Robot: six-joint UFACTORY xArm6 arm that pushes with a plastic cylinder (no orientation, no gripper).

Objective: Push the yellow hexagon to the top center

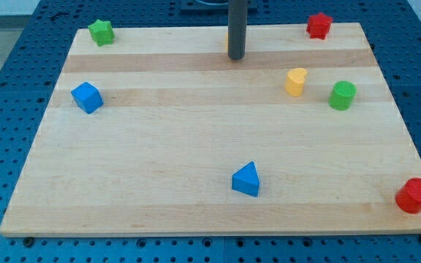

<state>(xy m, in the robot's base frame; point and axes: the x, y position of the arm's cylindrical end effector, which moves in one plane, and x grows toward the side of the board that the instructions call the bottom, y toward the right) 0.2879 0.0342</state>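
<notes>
Yellow hexagon (pixel 226 45): one, behind my tip (pixel 236 58)

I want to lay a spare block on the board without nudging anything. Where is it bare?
Barest is the middle, between the blue cube, the blue triangle and the yellow block. The bottom-left corner is bare too. It is crowded at the view's right, around the green cylinder. My tip sits top center.

No readable text (blocks seemingly unmarked).
</notes>
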